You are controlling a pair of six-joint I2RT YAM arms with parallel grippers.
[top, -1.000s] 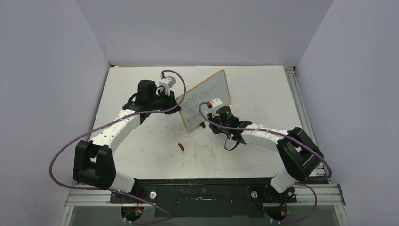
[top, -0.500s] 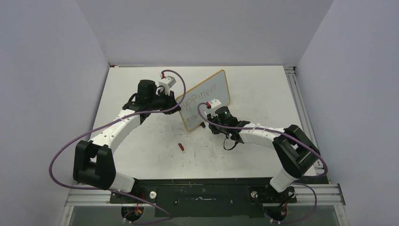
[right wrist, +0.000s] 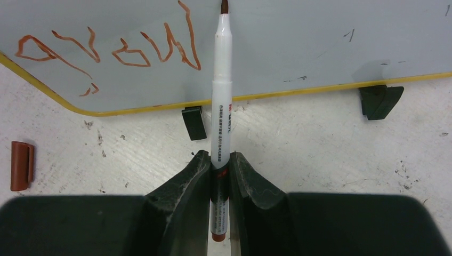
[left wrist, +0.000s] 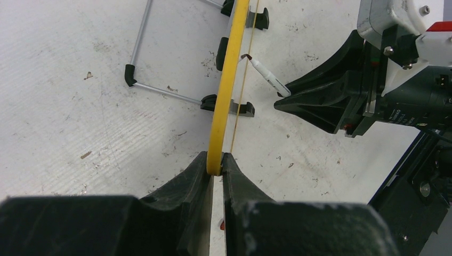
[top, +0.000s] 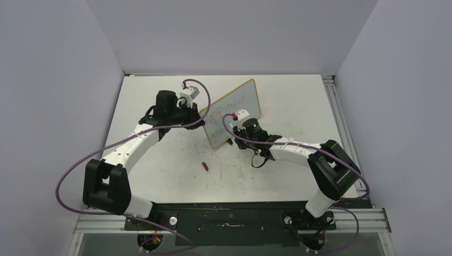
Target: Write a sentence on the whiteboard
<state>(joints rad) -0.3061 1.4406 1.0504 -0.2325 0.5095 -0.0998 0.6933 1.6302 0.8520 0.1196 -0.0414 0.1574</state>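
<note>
Arching white-shelled, black-jointed left arm (top: 130, 145) forward and matching right arm (top: 296, 150) inward; pinching black two-finger left gripper (left wrist: 215, 161) tight on yellow-framed whiteboard (left wrist: 228, 80) edge; clamping black right gripper (right wrist: 220, 160) around white red-tipped marker (right wrist: 222, 80).

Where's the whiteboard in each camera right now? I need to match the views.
Top external: whiteboard at centre, slanted between both arms.
Left wrist: its yellow frame edge-on, pinched by left gripper.
Right wrist: fills the top.
Landmark: marker, seen in both wrist views.
</note>
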